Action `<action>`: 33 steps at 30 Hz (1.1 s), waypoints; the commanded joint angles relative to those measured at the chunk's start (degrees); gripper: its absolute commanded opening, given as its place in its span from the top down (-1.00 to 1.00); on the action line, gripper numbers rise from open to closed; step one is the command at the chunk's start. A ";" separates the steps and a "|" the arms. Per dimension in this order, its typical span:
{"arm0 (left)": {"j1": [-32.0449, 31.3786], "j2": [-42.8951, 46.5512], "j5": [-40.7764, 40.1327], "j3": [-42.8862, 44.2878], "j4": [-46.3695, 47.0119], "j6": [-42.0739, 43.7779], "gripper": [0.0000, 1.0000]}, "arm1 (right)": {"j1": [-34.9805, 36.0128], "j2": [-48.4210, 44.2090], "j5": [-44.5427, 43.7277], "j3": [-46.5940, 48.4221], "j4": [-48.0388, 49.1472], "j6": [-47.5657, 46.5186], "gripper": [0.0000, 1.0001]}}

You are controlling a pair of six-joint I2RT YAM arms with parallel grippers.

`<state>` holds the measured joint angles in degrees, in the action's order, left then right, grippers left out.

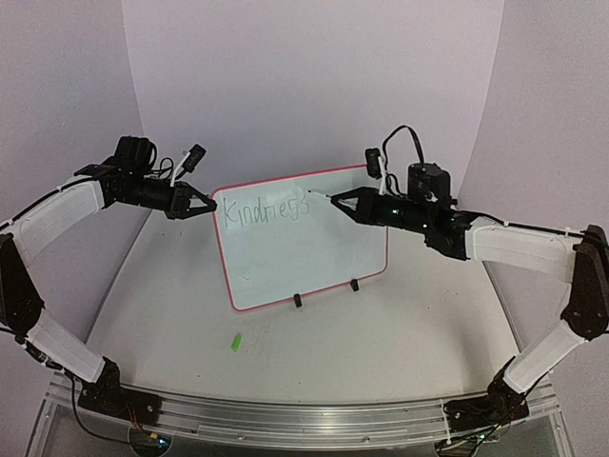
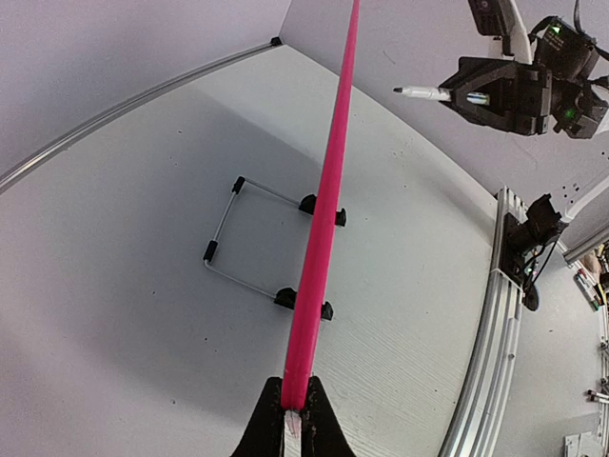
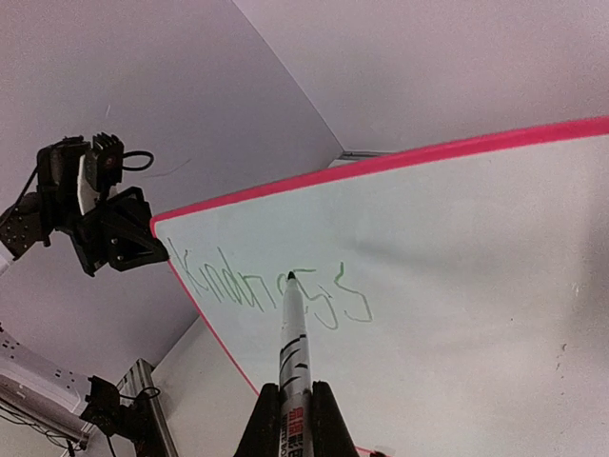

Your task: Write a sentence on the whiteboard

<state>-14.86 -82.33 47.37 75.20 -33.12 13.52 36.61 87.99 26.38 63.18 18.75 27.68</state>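
Observation:
The whiteboard [image 1: 304,257] with its pink-red rim stands upright mid-table on a wire stand with black clips. Thin green writing [image 1: 263,209] reading roughly "Kindriegs" runs along its top; only this one line shows. It also shows in the right wrist view [image 3: 271,290]. My left gripper [image 1: 207,204] is shut on the board's upper left rim [image 2: 319,248]. My right gripper [image 1: 354,204] is shut on a silver marker [image 3: 293,367] whose tip sits just off the right end of the word. The marker also shows in the left wrist view [image 2: 433,93].
A small green marker cap [image 1: 236,341] lies on the table in front of the board. The wire stand [image 2: 243,243] reaches out behind the board. An aluminium rail [image 1: 304,414] runs along the near edge. Curved white walls close the back and sides.

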 commanded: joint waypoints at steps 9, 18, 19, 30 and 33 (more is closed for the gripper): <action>-0.54 2.43 1.01 0.04 1.92 0.51 1.00 | -4.16 -6.93 0.83 -3.94 -2.16 -1.87 1.00; -0.79 2.35 0.82 0.04 1.82 0.62 1.00 | -7.65 -5.94 6.19 -5.23 -1.48 -2.48 1.00; -0.81 2.34 0.77 0.00 1.83 0.61 1.00 | -7.76 -5.62 6.66 -5.08 -1.29 -2.48 1.00; -0.80 1.85 0.52 0.08 1.64 0.70 1.00 | -8.63 -2.11 6.41 -2.65 -0.12 -2.47 1.00; -0.81 1.86 0.49 0.04 1.64 0.78 1.00 | -8.64 -1.00 6.23 -2.00 -0.06 -2.54 1.00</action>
<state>-15.40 -82.35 47.16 75.20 -33.10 13.58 28.25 85.44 32.47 58.41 16.58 25.91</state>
